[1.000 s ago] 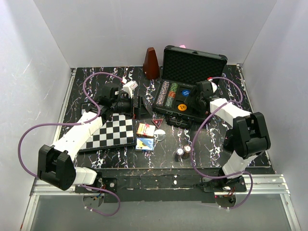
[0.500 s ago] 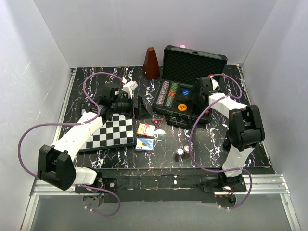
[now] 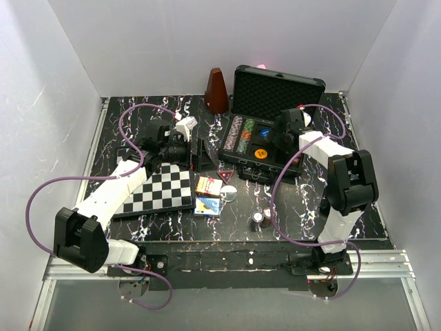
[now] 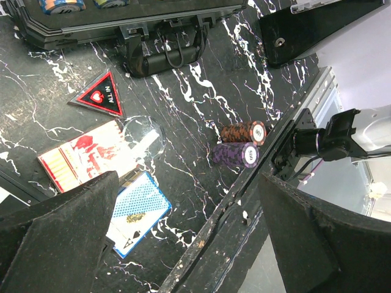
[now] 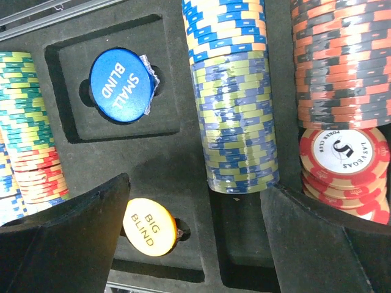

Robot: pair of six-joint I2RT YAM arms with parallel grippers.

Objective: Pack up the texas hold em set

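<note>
- Our left gripper (image 4: 186, 183) hangs over the black marbled table (image 4: 201, 91), jaws spread wide and nothing between them.
- Below it lie a red card box (image 4: 85, 160) and a blue card box (image 4: 137, 210), just beside each other. A triangular "ALL IN" marker (image 4: 101, 94) sits near them.
- A clear round disc (image 4: 142, 131) lies at the red box's corner.
- Near the table's front edge we see a brown chip stack (image 4: 243, 132) and a purple chip stack (image 4: 237, 154), both standing upright and touching.
- Our right gripper (image 5: 195, 186) hovers inside the open black case (image 5: 165, 162), jaws released and grasping nothing.
- In the foam, the blue "SMALL BLIND" button (image 5: 120, 85) and the yellow "BIG BLIND" button (image 5: 148, 227) each sit in their own recess. They lie between the green chip row (image 5: 24, 122) and the blue-and-yellow chip row (image 5: 235, 91).
- The red-and-black chip row (image 5: 339, 61) fills the next slot.
- From above, the case stands at the back of the table, just right of centre, with its lid (image 3: 279, 93) upright. A chessboard (image 3: 162, 189) lies at the left and a brown metronome (image 3: 216, 89) stands beside the lid.
</note>
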